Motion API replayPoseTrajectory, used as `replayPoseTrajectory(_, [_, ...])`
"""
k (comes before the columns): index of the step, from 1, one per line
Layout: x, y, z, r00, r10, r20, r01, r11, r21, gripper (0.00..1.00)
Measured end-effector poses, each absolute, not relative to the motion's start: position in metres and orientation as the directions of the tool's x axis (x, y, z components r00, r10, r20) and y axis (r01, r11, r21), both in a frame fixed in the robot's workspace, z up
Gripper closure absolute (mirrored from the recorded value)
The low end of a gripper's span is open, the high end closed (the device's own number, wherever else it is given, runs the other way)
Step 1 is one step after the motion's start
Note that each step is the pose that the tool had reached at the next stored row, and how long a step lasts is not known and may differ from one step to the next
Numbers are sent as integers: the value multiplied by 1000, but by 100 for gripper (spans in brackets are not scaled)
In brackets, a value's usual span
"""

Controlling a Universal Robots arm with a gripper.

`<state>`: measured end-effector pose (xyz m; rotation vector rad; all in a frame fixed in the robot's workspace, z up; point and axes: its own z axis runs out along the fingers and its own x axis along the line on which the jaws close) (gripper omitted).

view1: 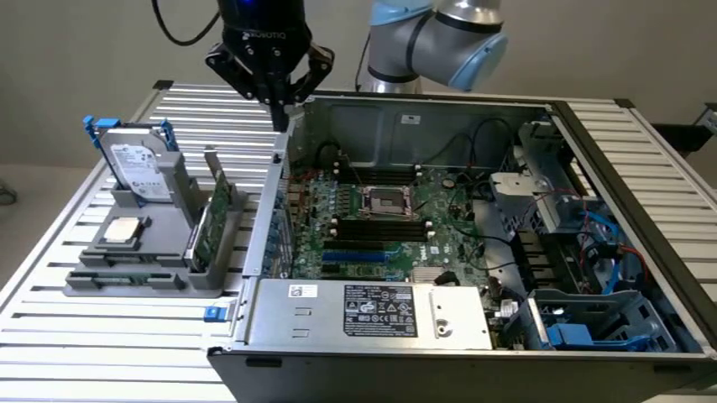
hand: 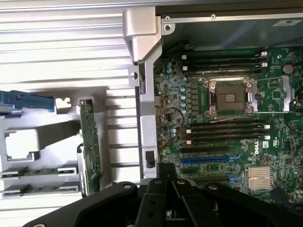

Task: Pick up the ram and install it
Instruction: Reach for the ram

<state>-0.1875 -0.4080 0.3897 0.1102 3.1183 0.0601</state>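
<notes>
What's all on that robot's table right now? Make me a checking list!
Surface: silver slatted metal table, bearing an open computer case and a grey parts holder.
Job's things: thin green ram sticks lie in the holder; dark motherboard slots look empty.
Clutter: silver-labelled hard drive with blue rails; tall green expansion card.
Gripper: black gripper, shut, nothing seen in it, above the case's wall.
Cables: black, blue and red wires inside the case.
Surroundings: plain pale wall.
</notes>
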Motion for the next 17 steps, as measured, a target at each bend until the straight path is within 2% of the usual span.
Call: replayPoseTrajectory(17, [-265, -423, 380, -997, 71, -19, 70, 997, 39, 89])
